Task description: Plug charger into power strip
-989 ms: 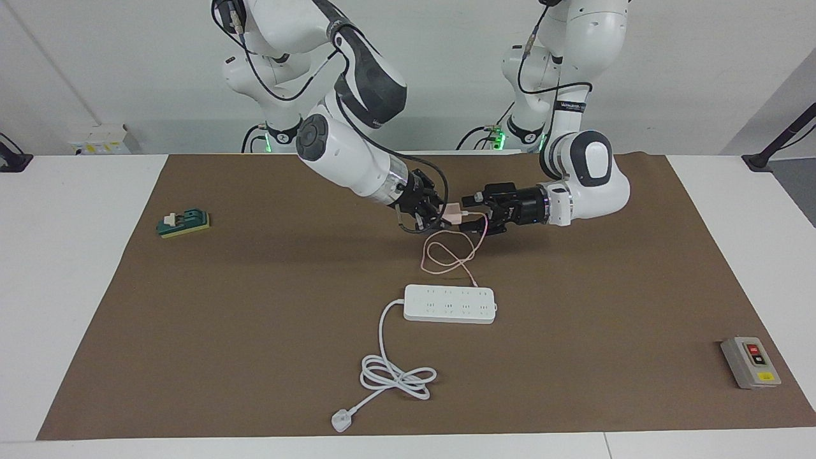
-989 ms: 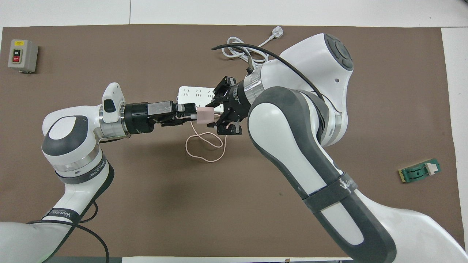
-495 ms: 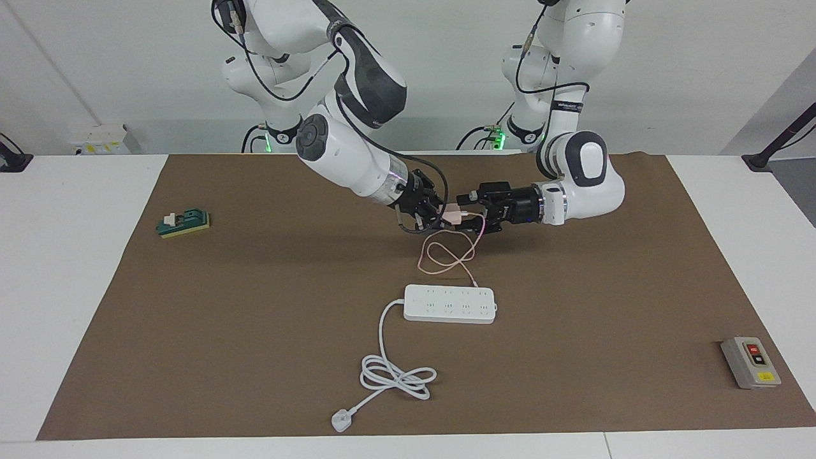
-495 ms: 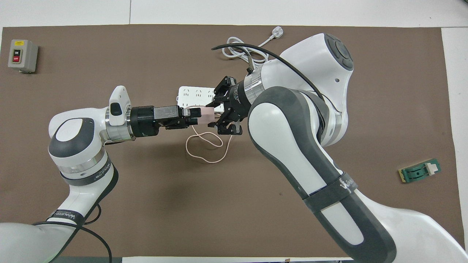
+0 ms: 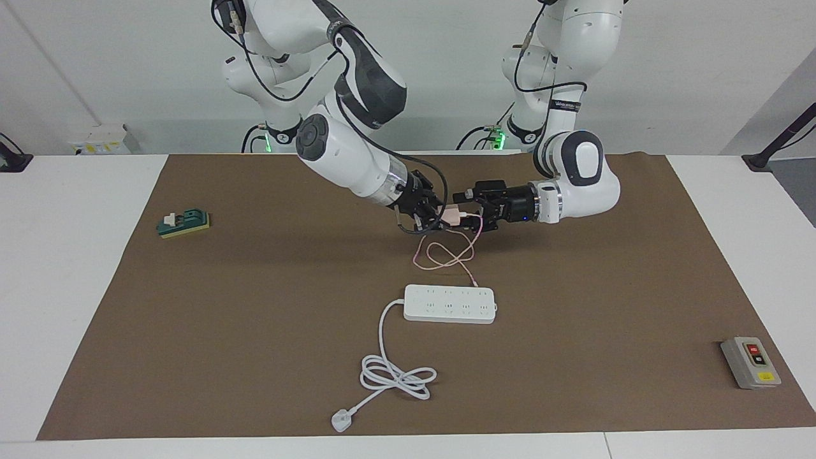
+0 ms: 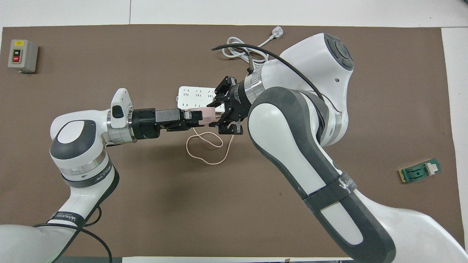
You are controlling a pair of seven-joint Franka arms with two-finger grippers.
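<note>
The pale pink charger (image 5: 451, 215) hangs in the air over the mat, nearer to the robots than the power strip (image 5: 449, 304). My right gripper (image 5: 430, 213) is shut on it from the right arm's end. My left gripper (image 5: 470, 213) meets the charger from the left arm's end, its tips reaching the cube. In the overhead view the charger (image 6: 208, 114) sits between the left gripper (image 6: 196, 118) and the right gripper (image 6: 219, 116). The thin pink cable (image 5: 446, 255) droops in loops onto the mat. The power strip (image 6: 193, 95) is partly hidden in the overhead view.
The strip's thick white cord (image 5: 395, 376) lies coiled farther from the robots and ends in a white three-pin plug (image 5: 342, 421). A grey switch box (image 5: 750, 362) stands at the left arm's end. A small green block (image 5: 185, 223) lies at the right arm's end.
My left gripper has moved in toward the right gripper until its tips reach the charger. The right gripper and charger have held still. The cable loop has shifted slightly.
</note>
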